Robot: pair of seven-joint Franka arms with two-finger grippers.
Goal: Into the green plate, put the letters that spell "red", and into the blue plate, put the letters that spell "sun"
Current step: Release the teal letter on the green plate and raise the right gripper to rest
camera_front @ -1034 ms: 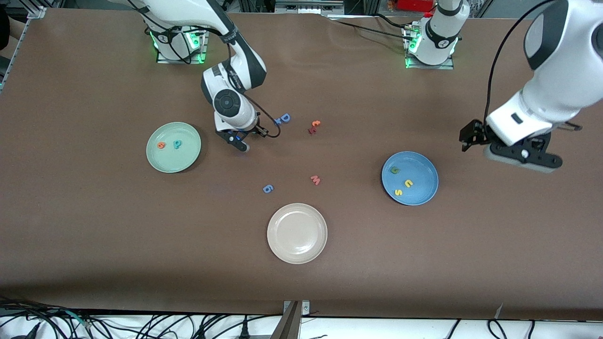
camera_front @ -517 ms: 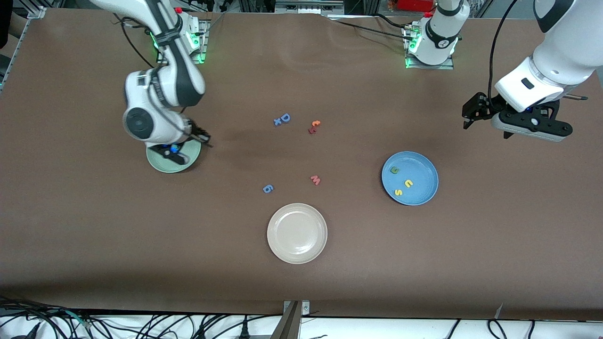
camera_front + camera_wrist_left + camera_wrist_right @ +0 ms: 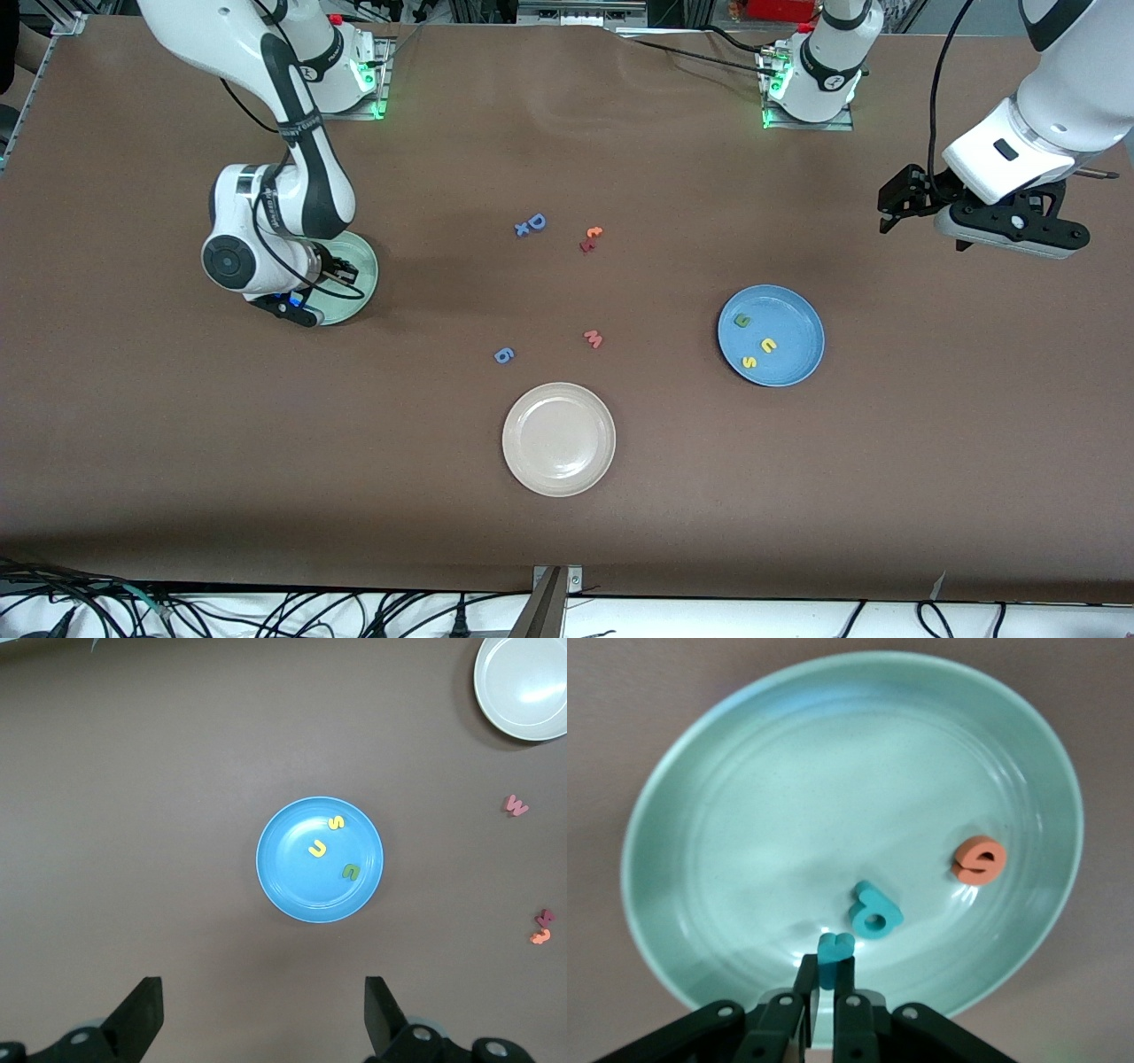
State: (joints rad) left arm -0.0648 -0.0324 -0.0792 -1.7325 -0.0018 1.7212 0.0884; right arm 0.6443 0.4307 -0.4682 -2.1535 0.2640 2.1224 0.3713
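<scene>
The green plate point(image 3: 361, 273) point(image 3: 744, 815) lies toward the right arm's end of the table. In it are an orange "e" point(image 3: 979, 859) and a teal "d" point(image 3: 873, 911). My right gripper point(image 3: 299, 308) point(image 3: 830, 967) hangs low over this plate, shut on the small teal "r" point(image 3: 835, 950). The blue plate point(image 3: 793, 310) point(image 3: 292, 877) holds a dark green letter point(image 3: 742, 322) point(image 3: 350, 872), a yellow "u" point(image 3: 767, 346) point(image 3: 316, 850) and a yellow "s" point(image 3: 749, 361) point(image 3: 336, 822). My left gripper point(image 3: 1010, 237) point(image 3: 261, 1019) is open and holds nothing, up over bare table beside the blue plate.
A cream plate point(image 3: 558, 439) point(image 3: 523, 687) sits near the table's front middle. Loose on the table's middle are a blue "D" point(image 3: 535, 221), an orange and red pair of letters point(image 3: 591, 237), a pink "w" point(image 3: 594, 338) point(image 3: 516, 805) and a blue "6" point(image 3: 503, 355).
My right arm swung from the table's middle to over the green plate, carrying the teal "r". My left arm drew up and back from beside the blue plate.
</scene>
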